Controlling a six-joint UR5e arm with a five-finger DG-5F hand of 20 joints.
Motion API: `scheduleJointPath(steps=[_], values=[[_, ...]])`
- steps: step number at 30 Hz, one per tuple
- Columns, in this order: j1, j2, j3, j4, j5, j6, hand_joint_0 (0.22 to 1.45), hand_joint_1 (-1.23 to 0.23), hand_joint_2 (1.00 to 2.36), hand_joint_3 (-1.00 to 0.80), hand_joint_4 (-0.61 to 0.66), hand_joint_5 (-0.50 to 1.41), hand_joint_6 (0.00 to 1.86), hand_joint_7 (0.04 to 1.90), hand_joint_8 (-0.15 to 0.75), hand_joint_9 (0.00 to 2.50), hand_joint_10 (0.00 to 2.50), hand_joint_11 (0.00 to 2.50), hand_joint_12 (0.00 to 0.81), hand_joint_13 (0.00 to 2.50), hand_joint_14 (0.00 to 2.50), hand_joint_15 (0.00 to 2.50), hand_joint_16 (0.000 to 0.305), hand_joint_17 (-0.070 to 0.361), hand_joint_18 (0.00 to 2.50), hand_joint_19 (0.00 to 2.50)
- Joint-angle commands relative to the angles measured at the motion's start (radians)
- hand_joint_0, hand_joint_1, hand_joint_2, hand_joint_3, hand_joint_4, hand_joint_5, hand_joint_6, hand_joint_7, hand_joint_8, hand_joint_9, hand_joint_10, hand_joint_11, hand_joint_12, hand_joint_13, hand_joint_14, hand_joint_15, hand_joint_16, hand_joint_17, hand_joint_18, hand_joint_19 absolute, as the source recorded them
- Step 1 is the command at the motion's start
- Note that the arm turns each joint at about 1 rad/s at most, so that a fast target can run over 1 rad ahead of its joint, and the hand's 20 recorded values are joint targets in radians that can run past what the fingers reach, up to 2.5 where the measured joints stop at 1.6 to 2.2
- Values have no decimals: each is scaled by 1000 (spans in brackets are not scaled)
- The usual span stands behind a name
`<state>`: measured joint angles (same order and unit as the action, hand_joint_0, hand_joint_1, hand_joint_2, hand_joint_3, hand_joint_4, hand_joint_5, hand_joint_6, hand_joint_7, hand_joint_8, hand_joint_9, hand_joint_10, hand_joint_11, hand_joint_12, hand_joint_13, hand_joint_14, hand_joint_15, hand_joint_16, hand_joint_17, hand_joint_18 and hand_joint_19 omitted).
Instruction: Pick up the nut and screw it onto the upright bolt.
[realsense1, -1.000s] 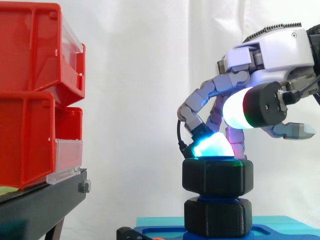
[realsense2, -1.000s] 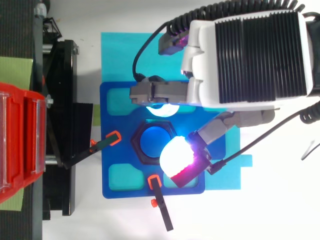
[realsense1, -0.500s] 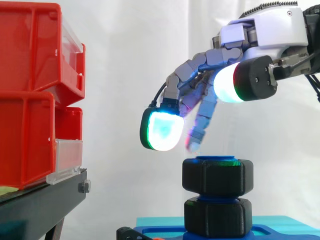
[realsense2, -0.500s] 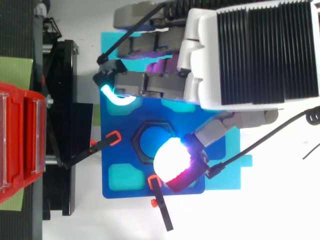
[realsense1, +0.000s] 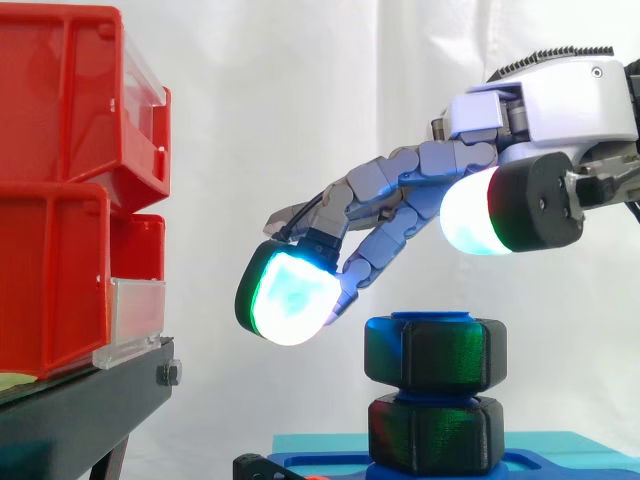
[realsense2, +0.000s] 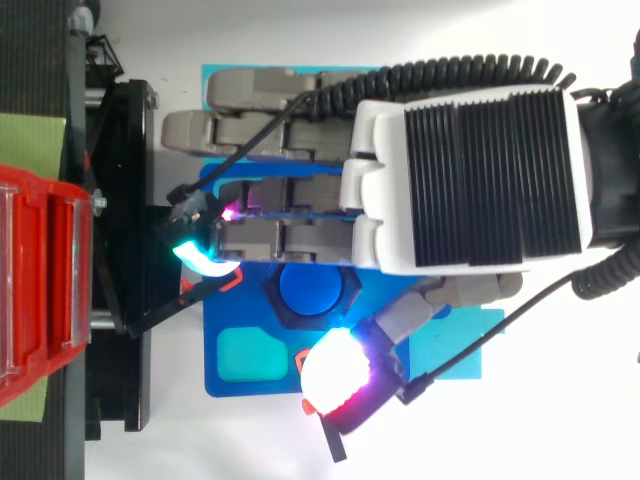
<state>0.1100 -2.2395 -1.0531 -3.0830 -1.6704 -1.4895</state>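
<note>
**A:** Where is the nut sitting?

**B:** The black nut (realsense1: 435, 350) is sitting on the upright blue bolt (realsense2: 312, 288), with the bolt's top poking out just above it. A second black six-sided piece (realsense1: 435, 432) is sitting straight under the nut on the same bolt. I cannot tell whether the two are touching.

**A:** And the hand?

**B:** The hand (realsense2: 480, 180) is hovering above the bolt, holding nothing. Its fingers (realsense1: 400, 190) are stretching out nearly straight and spread, passing over the bolt without touching the nut. One glowing cyan-white fingertip (realsense1: 290, 300) is hanging beside the bolt at about the height of its top, clear of the nut. The thumb pad (realsense1: 475, 215), glowing white and red, is floating above the bolt. From above, it (realsense2: 335, 375) is lying off to one side of the bolt.

**A:** What is lying around it?

**B:** The bolt is standing in the middle of a blue plate (realsense2: 215, 360), which is resting on a cyan mat (realsense2: 215, 80). An orange-tipped clamp (realsense2: 228, 281) is pointing at the bolt from the side where the fingertip is hanging, and another (realsense2: 325, 430) is lying beyond the thumb pad. Further out on the fingertip's side, well apart from the bolt, red bins (realsense1: 60, 180) are standing on a black stand (realsense1: 80, 410). A white curtain (realsense1: 270, 120) is hanging behind the bolt.
</note>
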Motion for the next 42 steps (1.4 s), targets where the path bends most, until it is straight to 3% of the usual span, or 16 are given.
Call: scheduleJointPath(steps=[1,15,42], values=[[7,0,-1,-6,5,8,451,-143,1000,-500,83,-29,503,799,145,213,0,0,324,0,0,0,43,97,0,0],[19,1,-2,-45,12,8,467,-155,1000,-500,63,19,504,1217,179,376,0,0,321,137,0,0,39,88,0,0],[-3,0,-1,-45,-15,6,488,-224,1000,-500,95,38,502,1387,235,666,0,0,292,406,0,0,30,67,0,0]])
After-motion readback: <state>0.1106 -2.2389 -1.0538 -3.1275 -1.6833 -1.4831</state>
